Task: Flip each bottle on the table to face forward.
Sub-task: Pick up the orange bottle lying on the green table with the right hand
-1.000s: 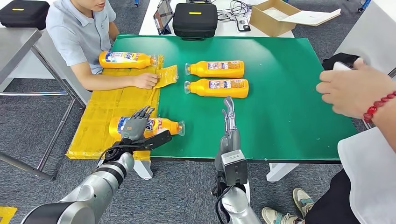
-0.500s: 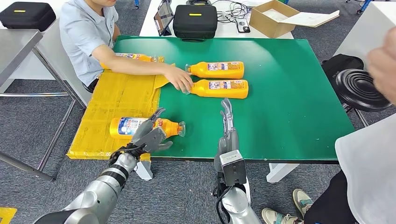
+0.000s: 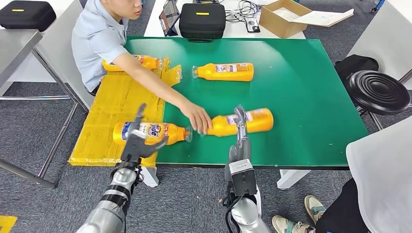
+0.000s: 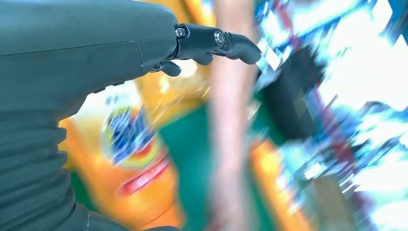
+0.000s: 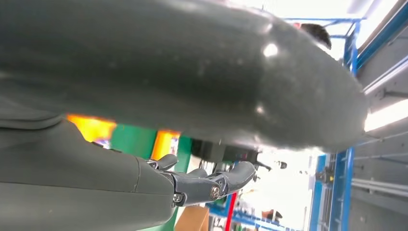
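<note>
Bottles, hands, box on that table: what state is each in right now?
Tide bottle: lying down, blue logo up.
Bottle by person's hand: lying down, being touched.
Far bottle: lying down.
Left hand: open, above Tide bottle.
Right hand: open, fingers straight.
Cardboard box: open.

Black case [image 3: 202,20], cardboard box [image 3: 282,18], stool [image 3: 379,92]

A lab or test workspace: a green table [image 3: 301,87] on grey carpet [image 3: 29,131], black equipment cases [image 3: 202,20], tangled cables [image 3: 245,8], a cardboard box [image 3: 282,19], and blue steel framing [image 5: 337,183].
</note>
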Robot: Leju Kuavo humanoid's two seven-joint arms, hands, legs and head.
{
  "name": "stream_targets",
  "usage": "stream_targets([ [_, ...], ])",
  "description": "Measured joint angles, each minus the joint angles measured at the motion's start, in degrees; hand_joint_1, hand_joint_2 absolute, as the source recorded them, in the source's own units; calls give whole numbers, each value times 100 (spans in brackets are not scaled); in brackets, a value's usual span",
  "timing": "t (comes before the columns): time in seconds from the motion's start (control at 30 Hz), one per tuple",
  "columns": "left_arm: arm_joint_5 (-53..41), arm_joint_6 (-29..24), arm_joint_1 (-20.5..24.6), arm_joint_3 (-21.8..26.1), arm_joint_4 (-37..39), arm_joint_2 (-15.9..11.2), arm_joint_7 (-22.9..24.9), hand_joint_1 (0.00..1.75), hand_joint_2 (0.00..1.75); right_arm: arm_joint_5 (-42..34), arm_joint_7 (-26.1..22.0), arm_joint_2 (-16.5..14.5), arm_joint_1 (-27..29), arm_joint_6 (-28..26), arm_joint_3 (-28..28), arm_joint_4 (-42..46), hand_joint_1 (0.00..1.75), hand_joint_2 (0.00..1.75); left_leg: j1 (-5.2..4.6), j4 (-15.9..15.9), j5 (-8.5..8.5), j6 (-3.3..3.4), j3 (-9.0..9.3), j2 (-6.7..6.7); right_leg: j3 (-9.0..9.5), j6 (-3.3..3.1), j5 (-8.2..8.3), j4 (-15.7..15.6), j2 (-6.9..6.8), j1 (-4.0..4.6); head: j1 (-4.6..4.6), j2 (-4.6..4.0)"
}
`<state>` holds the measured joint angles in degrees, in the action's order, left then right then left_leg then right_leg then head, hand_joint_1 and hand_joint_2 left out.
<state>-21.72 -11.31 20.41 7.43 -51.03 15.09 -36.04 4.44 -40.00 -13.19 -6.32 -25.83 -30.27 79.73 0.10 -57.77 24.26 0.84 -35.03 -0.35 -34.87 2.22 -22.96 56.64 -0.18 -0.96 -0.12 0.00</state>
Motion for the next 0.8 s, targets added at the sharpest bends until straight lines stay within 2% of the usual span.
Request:
stream_targets([
  [0.1,890,-345,-417,-466,-1056,-36,-11,0,175,74,0,52,16,-251,-5,7,0,175,0,0,0,0,-7,-4,-4,0,0,0,-1,0,0,0],
  [0.23,1596,-717,-872,-1010,-2366,-179,-70,0,175,178,0,161,24,-545,-5,67,0,175,0,0,1,1,-11,-3,-8,0,0,0,-1,0,1,0],
  [0.3,1915,-821,-1052,-1241,-2899,-271,-86,0,175,460,26,250,9,-715,-11,71,0,175,0,0,1,1,-13,-4,-9,0,0,0,-1,0,1,0],
  [0.37,2269,-831,-1206,-1428,-3352,-348,-61,0,175,1284,306,384,-104,-881,-48,-112,0,175,0,0,2,1,-13,-1,-9,0,0,-1,0,0,0,0],
  [0.47,2681,-753,-1406,-1607,-3888,-429,17,0,175,3195,1072,656,-434,-1059,-91,-798,0,175,0,0,1,2,-9,0,-7,0,1,-1,-1,0,1,0],
  [0.53,2797,-712,-1539,-1655,-4132,-460,52,0,175,4068,1470,828,-639,-1089,-85,-1294,0,175,-1,0,-1,3,-10,-8,-5,0,1,-2,-3,-1,1,0],
  [0.67,2858,-645,-1727,-1703,-4391,-507,71,0,175,4703,1902,1074,-1038,-1044,-24,-2068,0,175,-1,-1,-3,4,-11,-10,-5,3,4,-2,-3,-2,1,0],
  [0.8,2869,-549,-1760,-1754,-4440,-521,72,0,175,5133,2270,1204,-1530,-711,11,-2824,0,175,-2,-2,-3,4,-10,-8,-6,3,4,-1,-2,-1,-1,0],
])
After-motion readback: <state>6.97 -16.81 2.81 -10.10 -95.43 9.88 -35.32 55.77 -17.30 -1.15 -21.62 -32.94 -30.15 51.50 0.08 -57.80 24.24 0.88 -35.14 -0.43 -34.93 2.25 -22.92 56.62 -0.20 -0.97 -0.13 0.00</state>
